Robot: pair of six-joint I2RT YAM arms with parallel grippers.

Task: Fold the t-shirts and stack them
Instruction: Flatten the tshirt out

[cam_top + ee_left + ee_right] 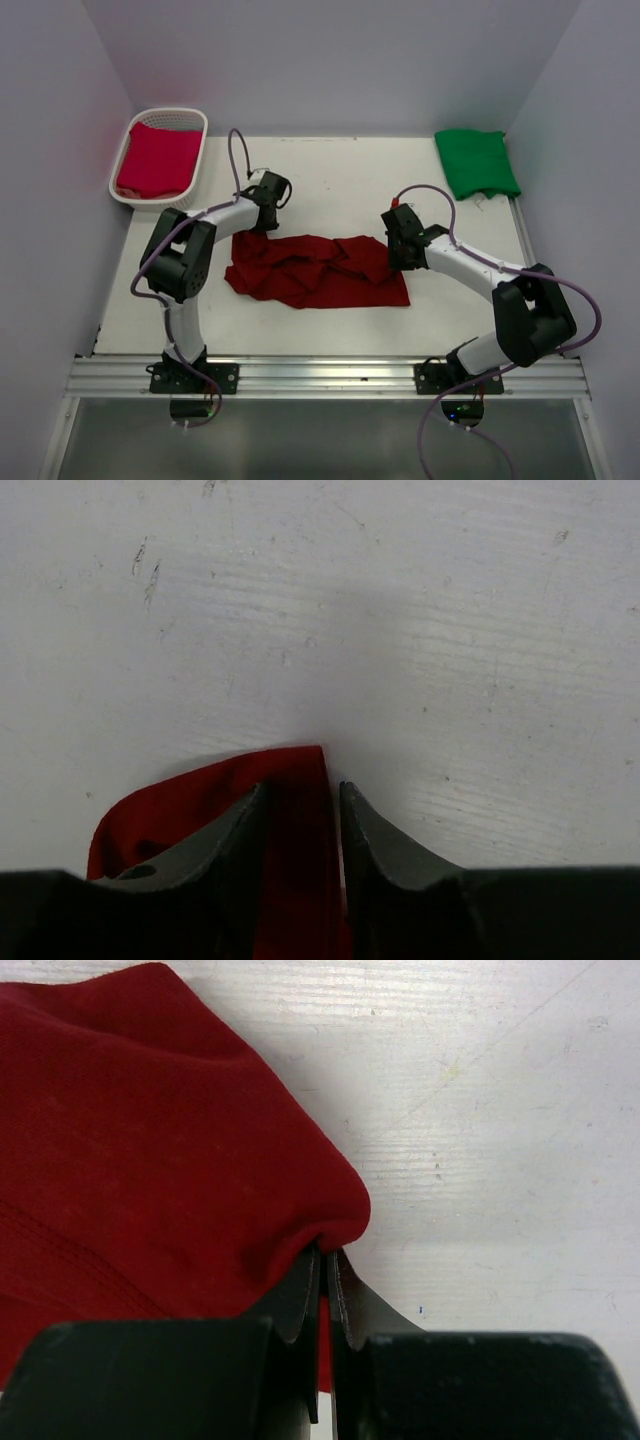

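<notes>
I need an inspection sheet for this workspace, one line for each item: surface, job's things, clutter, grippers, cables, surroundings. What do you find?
Surface: white scuffed table top, small marks.
Job's things: dark maroon red cloth t-shirt crumpled at centre; bright green cloth t-shirt folded at far right corner; pinkish crimson cloth t-shirt folded inside white plastic lattice basket, far left.
Clutter: nothing seen.
Grippers: left gripper fingers partly open astride a maroon edge; right gripper fingers shut on a maroon fold.
Cables: purple-grey cables loop above both arms.
Surroundings: pale plain walls on three sides; metal rail at near edge.
</notes>
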